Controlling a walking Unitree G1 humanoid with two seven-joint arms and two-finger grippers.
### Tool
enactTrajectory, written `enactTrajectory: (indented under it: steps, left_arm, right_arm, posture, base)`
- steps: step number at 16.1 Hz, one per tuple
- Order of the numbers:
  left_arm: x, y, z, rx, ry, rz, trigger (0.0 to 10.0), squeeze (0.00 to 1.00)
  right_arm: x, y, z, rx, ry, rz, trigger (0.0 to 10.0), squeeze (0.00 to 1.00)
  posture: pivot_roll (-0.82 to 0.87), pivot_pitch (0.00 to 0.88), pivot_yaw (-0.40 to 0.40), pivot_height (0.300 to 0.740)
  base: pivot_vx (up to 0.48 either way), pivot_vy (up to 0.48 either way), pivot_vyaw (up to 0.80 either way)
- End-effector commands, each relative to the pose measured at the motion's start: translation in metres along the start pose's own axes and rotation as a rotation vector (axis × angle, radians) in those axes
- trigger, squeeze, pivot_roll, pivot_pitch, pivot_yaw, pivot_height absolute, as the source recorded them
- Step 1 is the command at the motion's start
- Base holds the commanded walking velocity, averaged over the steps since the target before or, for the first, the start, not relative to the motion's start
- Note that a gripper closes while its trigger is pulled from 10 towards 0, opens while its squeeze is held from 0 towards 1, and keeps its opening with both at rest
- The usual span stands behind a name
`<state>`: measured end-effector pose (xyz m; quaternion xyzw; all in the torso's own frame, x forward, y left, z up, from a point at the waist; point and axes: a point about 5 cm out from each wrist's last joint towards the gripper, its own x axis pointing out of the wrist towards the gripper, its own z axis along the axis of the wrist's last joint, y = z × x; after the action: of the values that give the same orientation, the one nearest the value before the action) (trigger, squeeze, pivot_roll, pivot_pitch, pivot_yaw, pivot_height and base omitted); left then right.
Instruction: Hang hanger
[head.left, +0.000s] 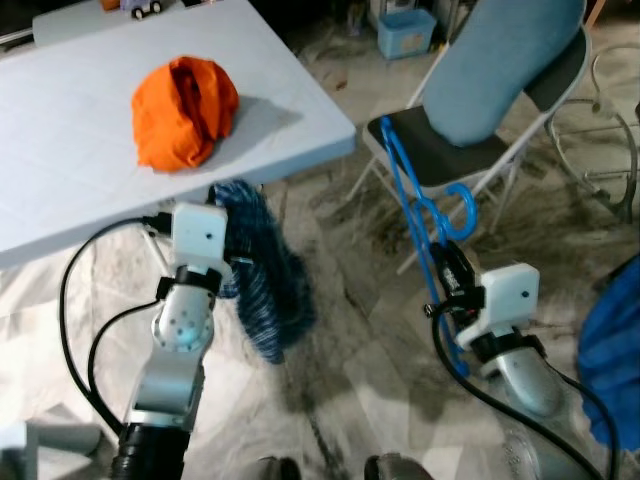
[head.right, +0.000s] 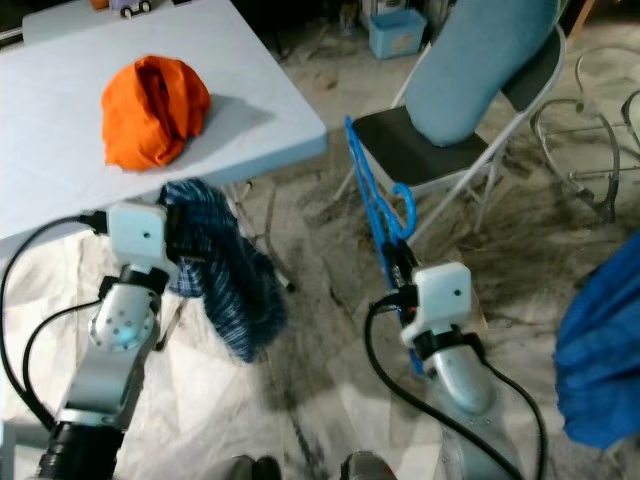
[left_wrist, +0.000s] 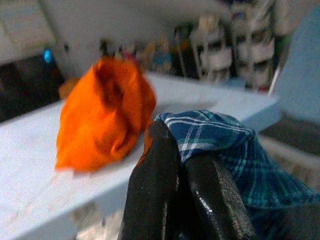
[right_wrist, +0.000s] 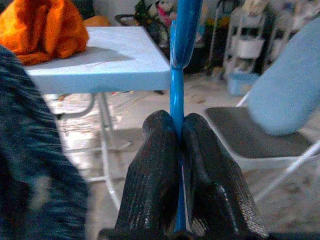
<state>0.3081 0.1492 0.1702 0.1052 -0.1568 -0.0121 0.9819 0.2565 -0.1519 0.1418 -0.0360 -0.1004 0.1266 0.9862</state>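
With the right claw (right_wrist: 177, 135) clamped on the blue plastic hanger (head.left: 415, 200) and the left claw (left_wrist: 182, 165) gripping the dark-blue plaid cloth (head.left: 262, 275) beside the pale tabletop's (head.left: 300, 120) corner, I judge steadiness matters.

One hanger (head.left: 420, 205), three garments: orange (head.left: 183, 112), plaid (head.left: 262, 270), bright blue; one chair (head.left: 470, 140), one table (head.left: 70, 170).

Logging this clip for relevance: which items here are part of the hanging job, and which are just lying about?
In the job:
- blue hanger, pinched by the right gripper
- blue plaid cloth, pinched by the left gripper

Lying about:
- orange cloth on the table
- folding chair
- blue bin
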Motion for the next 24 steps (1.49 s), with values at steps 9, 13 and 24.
enactTrajectory:
  steps: [9,13,24]
  left_arm:
    - [-0.017,0.0,-0.038,0.023,0.198,-0.011,10.0,0.0]
    - [-0.017,-0.003,-0.041,0.037,0.21,-0.017,10.0,0.0]
    - [-0.041,0.001,-0.072,0.033,0.307,-0.032,10.0,0.0]
  right_arm:
    - [-0.003,0.013,-0.009,0.049,0.054,0.035,10.0,0.0]
    - [-0.003,0.013,-0.008,0.06,0.052,0.028,10.0,0.0]
    - [0.003,0.013,-0.012,0.015,0.057,0.04,10.0,0.0]
  posture:
    - [-0.11,0.2,0.074,0.74]
    - [-0.11,0.205,0.088,0.74]
    - [-0.07,0.184,0.035,0.74]
  base:
    - [0.0,0.297,0.0]
    - [0.0,0.48,0.0]
    - [0.0,0.262,0.0]
